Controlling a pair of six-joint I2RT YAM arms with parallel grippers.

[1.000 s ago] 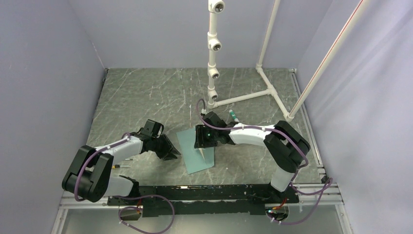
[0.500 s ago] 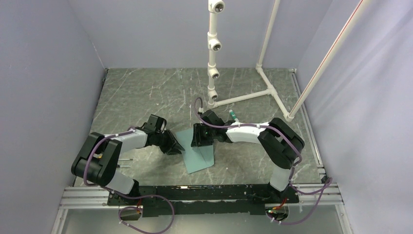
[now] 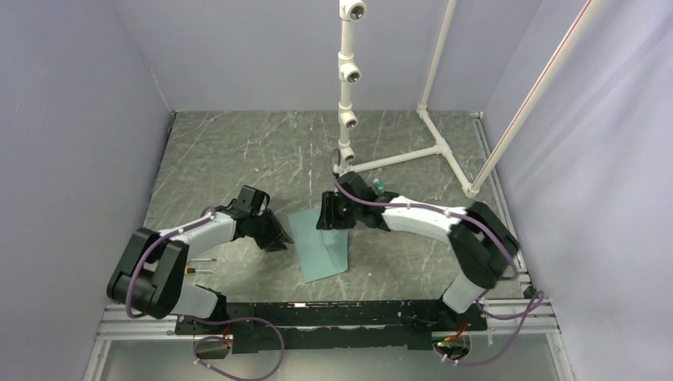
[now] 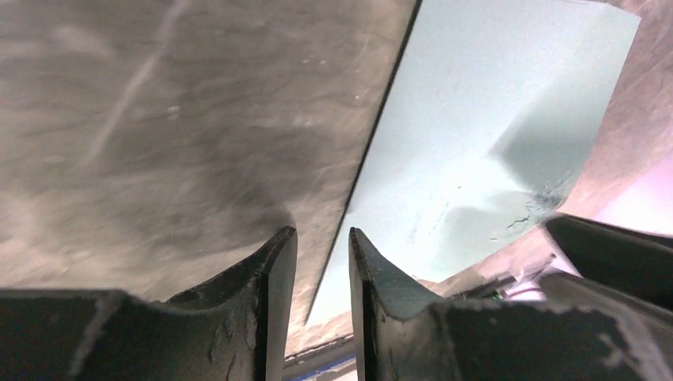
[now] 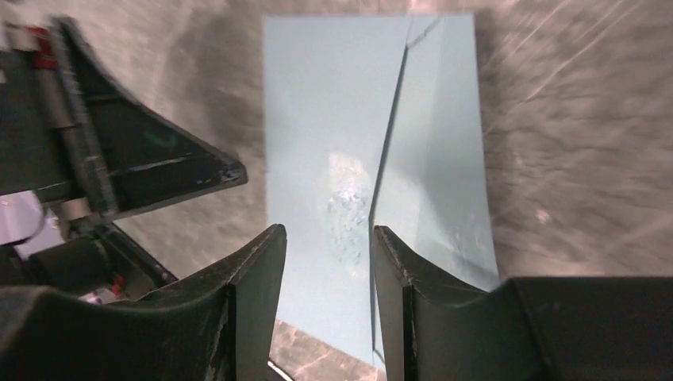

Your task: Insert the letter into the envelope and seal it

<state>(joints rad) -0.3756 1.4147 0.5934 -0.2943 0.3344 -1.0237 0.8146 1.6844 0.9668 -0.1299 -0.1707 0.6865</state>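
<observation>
The teal envelope (image 3: pixel 321 250) lies flat and folded shut on the middle of the counter (image 3: pixel 238 151). Just beside its left edge sit the left fingers (image 4: pixel 274 270), narrowly parted and holding nothing. The right fingers (image 5: pixel 262 262), parted and empty, stand over its far end.

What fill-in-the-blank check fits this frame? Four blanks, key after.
1. Only ___ envelope is in view, lying flat.
2. In the top view, the left gripper sits off the envelope's ___ edge.
3. The right gripper is over the envelope's far end, its jaws ___ and holding nothing.
4. The letter shows in ___ of the three views.
Missing words: one; left; open; none.
</observation>
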